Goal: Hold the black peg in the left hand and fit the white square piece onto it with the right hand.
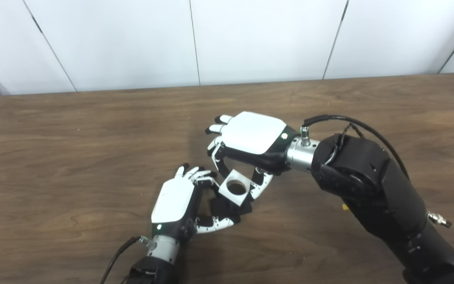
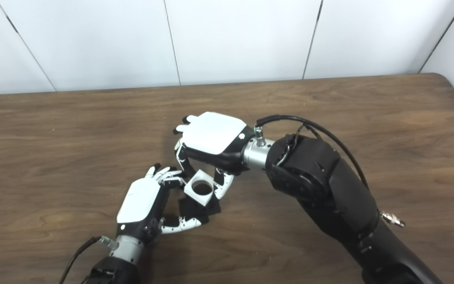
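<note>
At table centre | left hand (image 1: 175, 203) fingers grasping black peg (image 1: 227, 207) | right hand (image 1: 252, 134) fingers grasping white square piece (image 1: 234, 187)

White-backed hands (image 1: 252, 132), black arms, black cables (image 1: 349, 122)

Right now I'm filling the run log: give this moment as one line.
left robot hand: holds black peg | right robot hand: holds white square piece | piece: over peg, seating unclear | table
</note>
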